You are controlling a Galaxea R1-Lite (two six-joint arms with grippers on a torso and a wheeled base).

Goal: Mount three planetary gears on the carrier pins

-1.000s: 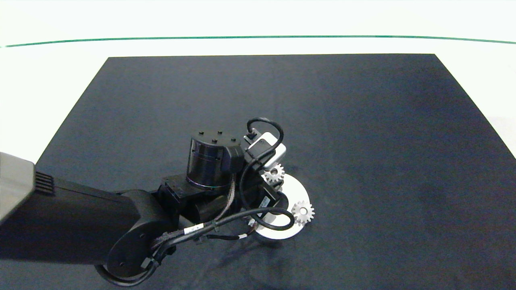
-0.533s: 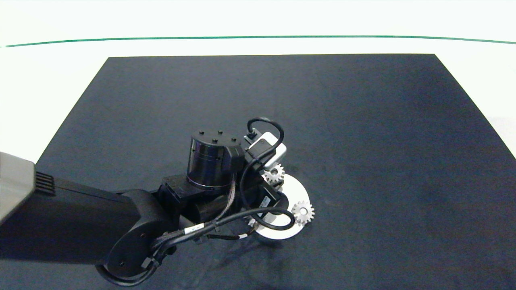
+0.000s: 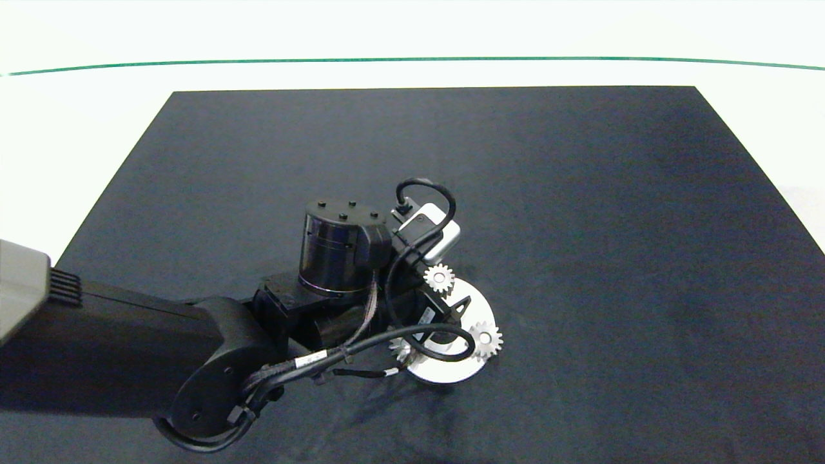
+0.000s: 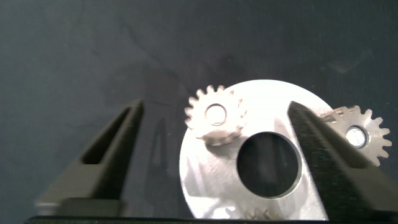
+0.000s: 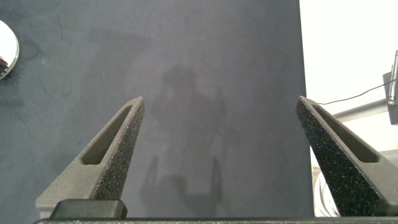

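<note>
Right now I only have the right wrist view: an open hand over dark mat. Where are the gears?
Observer: The head view shows them on the white disc, under the left arm: a far gear, a right gear and a near gear.
Operator: Is the left hand holding one?
Observer: No. The left hand is open above the disc, gripping nothing.
Operator: Are they on their pins?
Observer: In the left wrist view a pale pin end fills one gear's hole. In the head view the near gear is mostly hidden by a cable, so I cannot tell for that one.
</note>
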